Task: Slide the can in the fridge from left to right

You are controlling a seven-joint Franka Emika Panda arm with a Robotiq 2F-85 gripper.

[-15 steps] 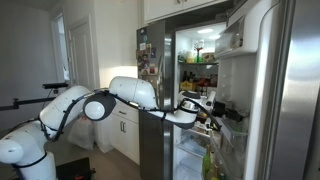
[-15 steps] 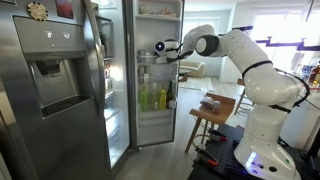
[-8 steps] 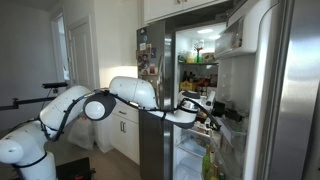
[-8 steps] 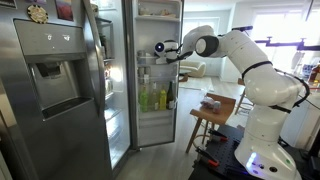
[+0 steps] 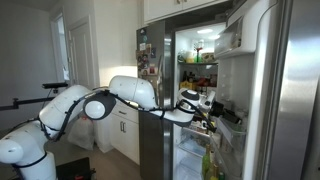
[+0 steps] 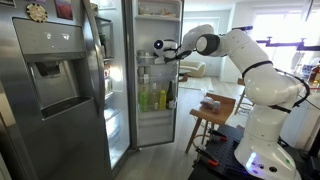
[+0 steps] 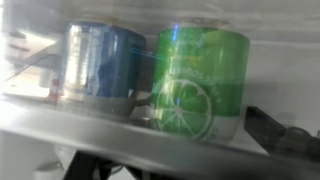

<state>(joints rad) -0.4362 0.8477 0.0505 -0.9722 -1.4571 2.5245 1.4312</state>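
Observation:
The fridge (image 5: 290,90) stands open with a lit white interior in both exterior views (image 6: 60,90). My gripper (image 5: 205,108) reaches into a middle shelf (image 6: 160,47). In the wrist view a green can with a lime picture (image 7: 200,80) stands upright on the shelf, and a blue can (image 7: 100,65) stands just left of it, close beside it. One dark finger (image 7: 285,135) shows to the right of the green can, apart from it. The other finger is partly hidden behind the blurred shelf edge. The gripper (image 7: 165,140) looks open and holds nothing.
Green bottles (image 6: 155,98) stand on a lower shelf. Door bins (image 5: 230,40) sit close to the arm. White cabinets (image 5: 125,130) are beside the fridge. A wooden stool (image 6: 210,108) stands near the robot base.
The gripper has dipped slightly at the fridge shelf. The cans have not visibly moved.

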